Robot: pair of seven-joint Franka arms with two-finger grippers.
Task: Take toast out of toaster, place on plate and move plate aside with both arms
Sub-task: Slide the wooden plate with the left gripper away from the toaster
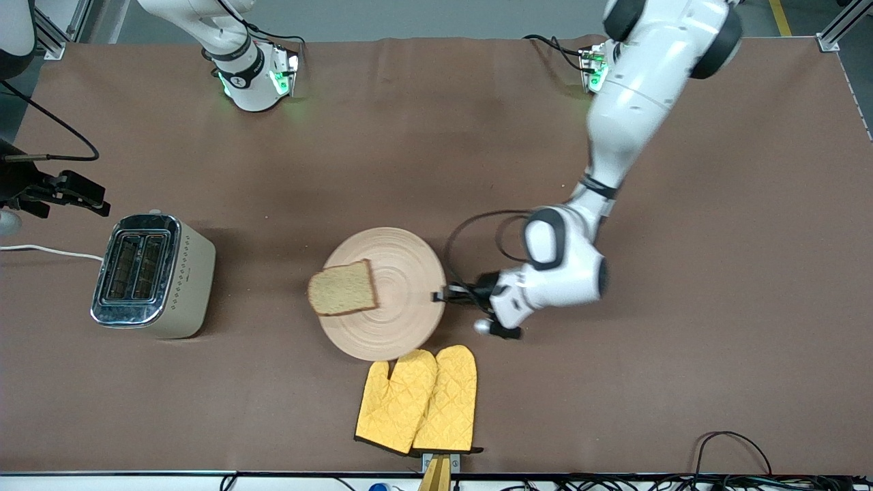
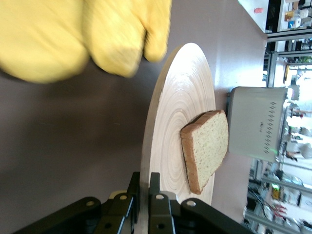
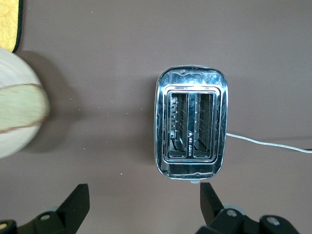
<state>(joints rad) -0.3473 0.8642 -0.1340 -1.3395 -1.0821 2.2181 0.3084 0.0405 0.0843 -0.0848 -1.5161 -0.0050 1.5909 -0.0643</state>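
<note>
The round beige wooden plate (image 1: 402,300) is held in the air above mid-table. The toast (image 1: 342,288) lies flat on it and overhangs the rim toward the right arm's end. My left gripper (image 1: 440,296) is at the plate's rim toward the left arm's end. In the left wrist view my left gripper (image 2: 145,187) is shut on the plate (image 2: 180,107) edge, with the toast (image 2: 207,146) further along. My right gripper (image 1: 85,198) hovers beside the toaster, open and empty. The right wrist view shows my right gripper (image 3: 145,209) wide open near the toaster, with the toast (image 3: 19,109) and plate (image 3: 12,73) at the frame's edge.
A cream and chrome two-slot toaster (image 1: 150,273) stands toward the right arm's end, with both slots empty (image 3: 191,124). Two yellow quilted oven mitts (image 1: 419,402) lie nearer the front camera, clear of the plate's rim. A white cord (image 1: 48,250) runs from the toaster.
</note>
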